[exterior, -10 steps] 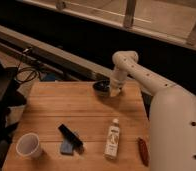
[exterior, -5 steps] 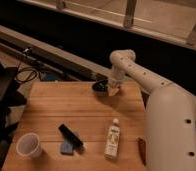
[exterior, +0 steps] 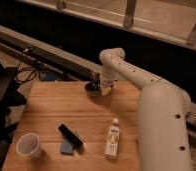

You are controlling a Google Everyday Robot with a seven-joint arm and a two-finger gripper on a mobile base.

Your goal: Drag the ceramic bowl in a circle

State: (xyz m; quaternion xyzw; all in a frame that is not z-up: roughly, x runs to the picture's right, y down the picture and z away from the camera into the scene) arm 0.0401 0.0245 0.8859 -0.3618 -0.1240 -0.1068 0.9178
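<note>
The ceramic bowl (exterior: 93,87) sits at the far edge of the wooden table (exterior: 51,112), near the middle of that edge, and this position is the main danger: if the circle is drawn too wide toward the back, the bowl can slide over the edge and fall into the dark gap behind the table. A second risk is that the contact on the rim is only light, so the bowl can slip away from the tool (exterior: 105,89) during a turn, or it can tip up if the push comes too high on the rim. The other things, a white cup (exterior: 29,145), a small bottle (exterior: 111,138) and a dark flat object lying on a blue pad (exterior: 70,136), lie well apart on the near part of the table, so I judge a collision with them unlikely unless the circle becomes very large. The tool hangs at the right side of the bowl, touching or nearly touching its rim. I cannot tell how far it is open, and I cannot tell whether it really grips the rim or only rests against it.
</note>
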